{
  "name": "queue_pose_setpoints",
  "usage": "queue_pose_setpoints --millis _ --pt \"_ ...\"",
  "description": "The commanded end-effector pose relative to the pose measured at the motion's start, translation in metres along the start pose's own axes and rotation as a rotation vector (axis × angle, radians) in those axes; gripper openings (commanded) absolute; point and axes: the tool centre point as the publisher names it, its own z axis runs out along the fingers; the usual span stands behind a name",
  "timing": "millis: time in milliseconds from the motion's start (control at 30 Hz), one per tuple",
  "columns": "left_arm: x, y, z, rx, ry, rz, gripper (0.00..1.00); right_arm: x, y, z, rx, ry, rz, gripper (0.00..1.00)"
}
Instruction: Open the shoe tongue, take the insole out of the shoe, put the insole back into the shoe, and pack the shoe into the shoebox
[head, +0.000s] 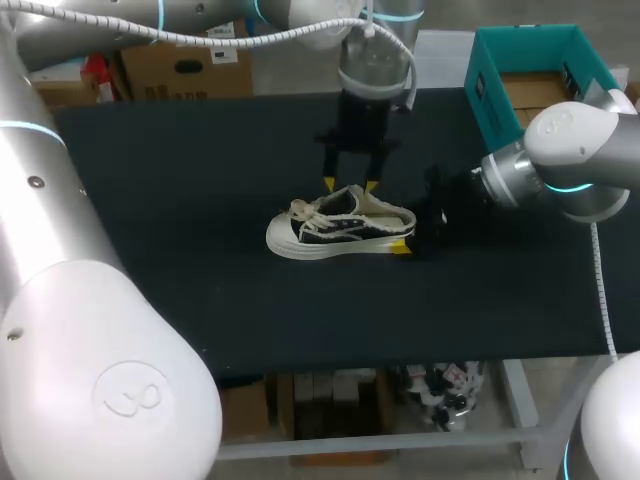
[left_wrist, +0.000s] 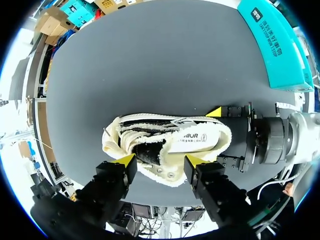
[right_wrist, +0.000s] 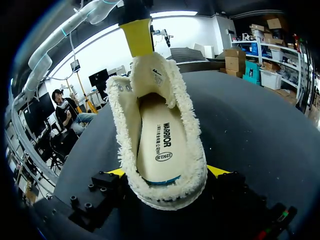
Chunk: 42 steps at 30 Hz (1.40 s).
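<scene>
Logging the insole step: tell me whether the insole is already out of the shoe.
No, the insole lies flat inside the shoe, visible through its opening in the right wrist view.

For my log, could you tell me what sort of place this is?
Likely a robotics lab workbench: a left arm and a right arm reach over a black table that holds a shoe and a teal shoebox.

Left gripper (head: 350, 184) hangs straight down over mid-worktop (head: 180, 200), fingers spread apart. Right gripper (right_wrist: 167, 172) lies low and level from the right edge, pinching the shoe (head: 330, 228) at its heel.
</scene>
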Motion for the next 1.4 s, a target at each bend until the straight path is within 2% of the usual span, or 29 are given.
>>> queue_pose_setpoints --millis 33,200,400,500,600,733,800,833,867,1067,1233,1400 --pt "0.005 -0.004 0.005 -0.022 -0.021 -0.003 0.62 0.0 -0.009 0.012 -0.002 0.009 0.001 0.0" --pt "0.006 -0.002 0.01 -0.037 -0.037 -0.006 0.59 0.0 -0.009 0.012 -0.002 0.009 0.001 0.0" --pt "0.009 0.0 0.013 -0.029 -0.061 -0.018 0.5 0.0 -0.009 0.012 -0.002 0.009 0.001 0.0" --pt "0.009 0.0 0.014 -0.025 -0.065 -0.025 0.53 0.0 -0.009 0.012 -0.002 0.009 0.001 0.0" --pt "0.008 0.0 0.016 -0.027 -0.07 -0.027 0.5 0.0 -0.009 0.012 -0.002 0.009 0.001 0.0" --pt "0.007 0.001 0.018 -0.028 -0.081 -0.033 0.35 0.0 -0.009 0.012 -0.002 0.009 0.001 0.0" --pt "0.006 0.002 0.019 -0.028 -0.084 -0.034 0.18 0.0 -0.009 0.012 -0.002 0.009 0.001 0.0" --pt "0.005 0.002 0.019 -0.028 -0.085 -0.034 0.05 0.0 -0.009 0.012 -0.002 0.009 0.001 0.0" --pt "0.003 0.002 0.019 -0.028 -0.086 -0.035 0.0 0.0 -0.009 0.012 -0.002 0.009 0.001 0.0" --pt "-0.004 0.007 0.016 -0.009 -0.064 -0.034 0.0 0.0 -0.009 0.012 -0.002 0.009 0.001 0.0" --pt "-0.014 0.014 0.012 0.029 -0.001 -0.024 0.0 0.0 -0.009 0.012 -0.002 0.009 0.001 0.0" --pt "-0.038 0.023 0.002 0.12 0.11 -0.02 0.0 0.0 -0.009 0.012 -0.002 0.009 0.001 0.0"
